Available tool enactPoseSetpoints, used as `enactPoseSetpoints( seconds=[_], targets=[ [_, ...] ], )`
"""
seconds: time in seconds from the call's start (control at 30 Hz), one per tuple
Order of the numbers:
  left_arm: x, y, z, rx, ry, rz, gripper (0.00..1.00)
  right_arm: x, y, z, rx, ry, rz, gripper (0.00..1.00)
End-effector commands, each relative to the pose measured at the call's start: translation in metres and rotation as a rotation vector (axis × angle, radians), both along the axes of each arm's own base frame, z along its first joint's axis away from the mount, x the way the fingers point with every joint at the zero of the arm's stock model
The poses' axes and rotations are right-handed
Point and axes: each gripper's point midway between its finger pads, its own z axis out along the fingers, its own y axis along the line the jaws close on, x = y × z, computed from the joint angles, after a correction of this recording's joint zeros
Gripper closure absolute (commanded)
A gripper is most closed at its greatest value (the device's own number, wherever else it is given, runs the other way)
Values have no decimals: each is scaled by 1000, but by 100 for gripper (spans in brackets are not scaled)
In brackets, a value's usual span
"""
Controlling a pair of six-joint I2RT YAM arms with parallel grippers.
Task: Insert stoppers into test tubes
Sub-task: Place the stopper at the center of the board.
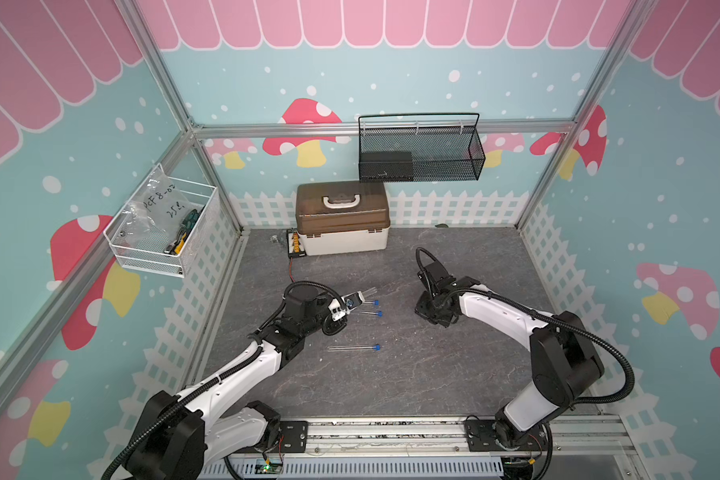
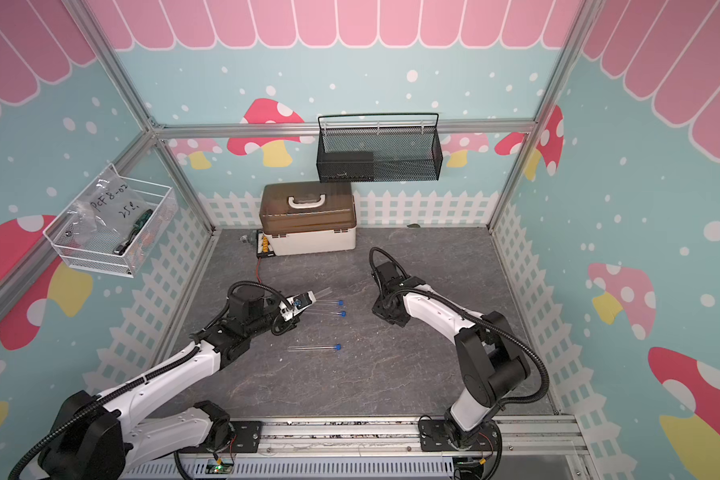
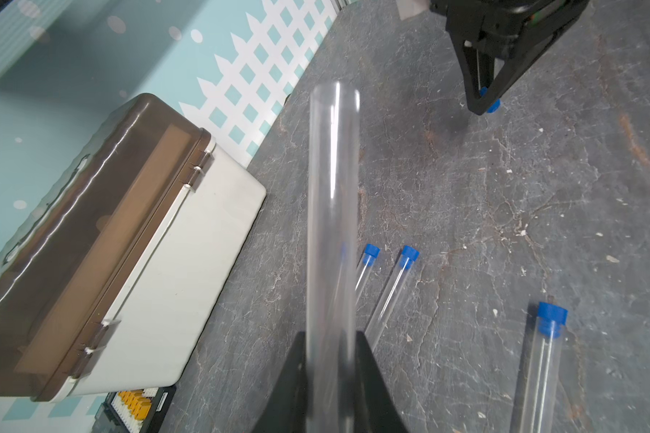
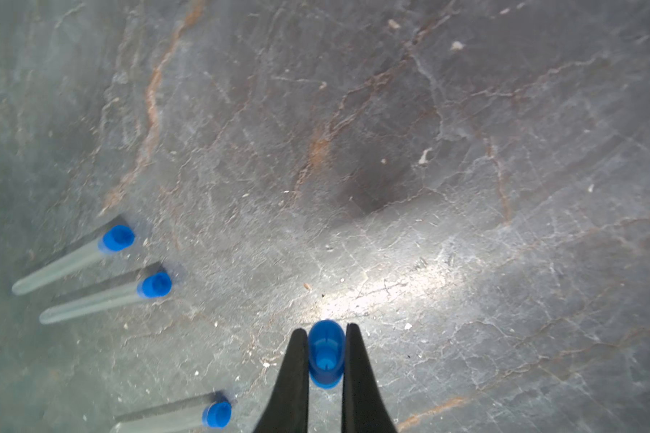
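Between the closed-down jaws of the left gripper [image 3: 329, 339] we see a clear tube [image 3: 333, 187]. It is clamped near one end and juts out free above the worktop [image 1: 433, 374], its far end unplugged. The right gripper [image 4: 325, 330] has its jaws pinched on a blue stopper [image 4: 326, 356], held right at the fingertips. In the left wrist view those tips sit low over the worktop, but they do not touch it. The two grippers are well apart, the left one toward the worktop's left edge and the right one right of the middle.

We judge this to be the fourth and last pairing: both parts are in hand but not yet brought together. The next move calls for bringing the stopper and the tube's mouth onto one line, then pushing squarely. The tube looks smooth and thin, so a skewed push could swing it in the jaws or slip the stopper sideways.

Outward from the left gripper, a first plugged tube [image 3: 364, 275] and a second plugged tube [image 3: 391, 292] lie side by side just beside it, their blue ends toward the right edge. A third plugged tube [image 3: 537, 375] lies apart from them, nearer the front edge where the arms are mounted. A box with a brown lid [image 1: 341, 220] stands at the back edge.
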Motion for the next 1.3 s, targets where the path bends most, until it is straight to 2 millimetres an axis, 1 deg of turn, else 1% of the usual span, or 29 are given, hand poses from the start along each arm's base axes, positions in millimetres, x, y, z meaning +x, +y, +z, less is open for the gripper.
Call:
enactPoseSetpoints(
  seconds=[0.0,0.1,0.27,0.5,0.73,0.9,1.03,1.13,1.2,1.27],
  targets=[
    [1,3,2,10,-32,-3,100,0,-11,-3,-61,30,-139,97],
    [1,2,2,7,-30,-5,100,-2,-14,-8,-96,60,-153,96],
    [0,2,1,9,-28,-5,100,-8,-12,-23,-115,109,-163,96],
    [1,4,-1,19,-30,-3,100,-11,-11,-34,-129,139,-158,93],
    [2,4,-2,28,-29,2,100,-16,-6,-43,-133,166,-145,85],
    [2,6,-5,38,-27,6,100,-17,-6,-44,-128,168,-143,78],
    [2,7,-6,44,-29,8,100,-17,-1,-43,-107,169,-143,74],
    [2,6,-6,45,-25,6,100,-15,1,-37,-91,157,-143,72],
    [2,6,-6,42,-26,5,100,-15,1,-29,-79,143,-140,70],
    [2,6,-7,46,-24,5,100,-15,2,-17,-62,123,-131,69]
  ],
)
